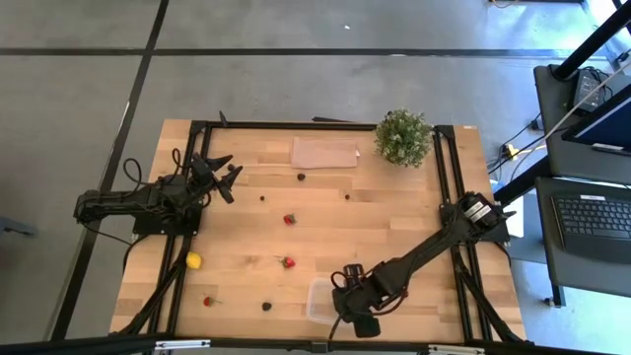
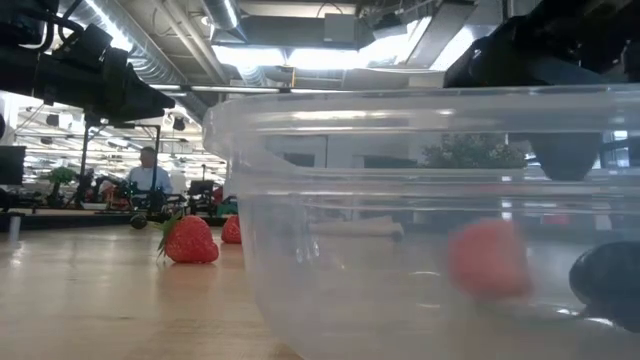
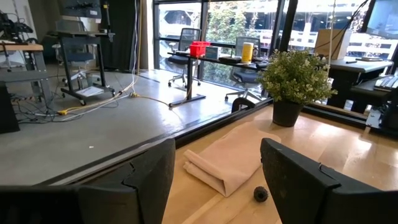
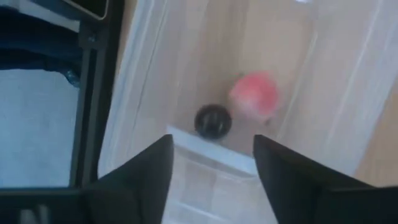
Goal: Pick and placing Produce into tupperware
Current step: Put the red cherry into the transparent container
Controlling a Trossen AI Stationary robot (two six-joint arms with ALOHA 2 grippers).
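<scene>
Here the right gripper hangs over the clear plastic tub, which sits near the front edge of the wooden worktop. Its jaws stand open with nothing between them; in the right wrist view, a red strawberry and a dark berry lie on the tub's floor just beside each other, past the fingers. The low view looks through the tub wall at the same two pieces.

The left gripper waits above the back left part of the worktop, jaws wide apart and empty, facing a folded cloth, a dark berry and a potted plant.

The rest of the fruit lies loose on the worktop: a lemon near the left edge, strawberries at mid-table, further forward and front left, and dark berries scattered well apart.
</scene>
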